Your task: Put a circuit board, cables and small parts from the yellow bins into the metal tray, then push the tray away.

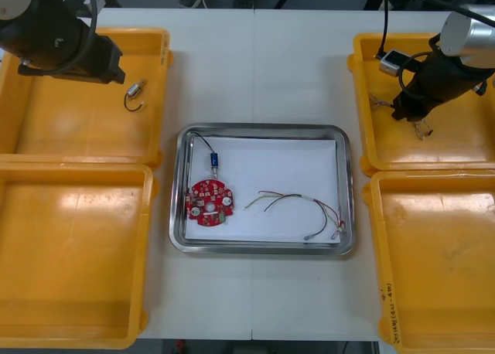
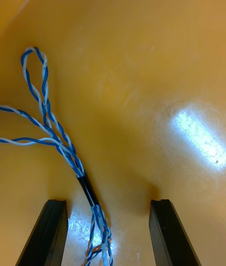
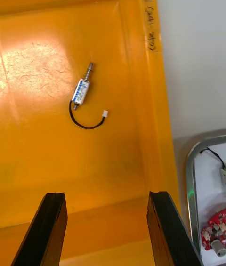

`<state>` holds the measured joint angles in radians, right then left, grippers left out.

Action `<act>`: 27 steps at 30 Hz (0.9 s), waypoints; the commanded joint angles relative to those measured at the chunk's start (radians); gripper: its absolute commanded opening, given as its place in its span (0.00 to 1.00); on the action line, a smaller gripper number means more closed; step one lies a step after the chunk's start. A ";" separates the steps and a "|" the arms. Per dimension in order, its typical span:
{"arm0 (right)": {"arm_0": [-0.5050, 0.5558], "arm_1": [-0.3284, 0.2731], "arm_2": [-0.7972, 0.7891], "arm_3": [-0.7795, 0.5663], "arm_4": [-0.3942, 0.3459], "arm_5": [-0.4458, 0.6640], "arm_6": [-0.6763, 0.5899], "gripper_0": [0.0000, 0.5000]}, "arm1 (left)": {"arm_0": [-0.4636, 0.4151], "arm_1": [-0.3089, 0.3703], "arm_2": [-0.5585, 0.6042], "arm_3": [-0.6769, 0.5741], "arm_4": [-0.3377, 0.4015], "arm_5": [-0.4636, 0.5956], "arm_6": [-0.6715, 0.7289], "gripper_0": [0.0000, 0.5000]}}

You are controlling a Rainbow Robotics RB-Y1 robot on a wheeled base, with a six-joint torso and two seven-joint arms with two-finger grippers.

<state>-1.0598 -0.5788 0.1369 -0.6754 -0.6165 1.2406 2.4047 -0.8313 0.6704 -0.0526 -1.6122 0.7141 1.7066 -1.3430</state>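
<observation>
Two hands released, right hand (image 2: 108, 202) in yellow bin (image 1: 464, 149) right of metal tray (image 1: 263, 127), astride twisted blue and white cable (image 2: 47, 124), left hand (image 3: 106, 195) above small metal part (image 3: 81, 92) left of tray, circuit board (image 1: 209, 202) inside tray

Left arm (image 1: 46, 29) sits at the front view's upper left, left gripper (image 3: 106, 228) fingers spread wide; right arm (image 1: 456, 52) enters from upper right, angled down-left, right gripper (image 2: 108, 233) fingers likewise apart.

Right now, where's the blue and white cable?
The twisted blue and white cable lies in the far yellow bin on the robot's right, within the open right gripper.
</observation>
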 commanded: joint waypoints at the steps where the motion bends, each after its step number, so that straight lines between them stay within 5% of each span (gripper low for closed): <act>1: -0.049 0.011 0.006 0.014 -0.011 -0.012 0.039 1.00 | -0.022 0.035 0.036 0.064 -0.027 -0.047 -0.153 1.00; 25: -0.040 0.024 0.007 0.020 -0.037 -0.023 0.044 1.00 | -0.052 -0.072 0.030 0.414 -0.044 -0.450 -0.315 1.00; 27: -0.039 0.022 0.007 0.020 -0.035 -0.021 0.045 0.87 | -0.055 -0.080 0.016 0.431 -0.045 -0.475 -0.318 1.00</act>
<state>-1.0637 -0.5730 0.1369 -0.6546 -0.6478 1.2290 2.4105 -0.8332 0.6155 -0.0461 -1.1979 0.6797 1.2688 -1.5111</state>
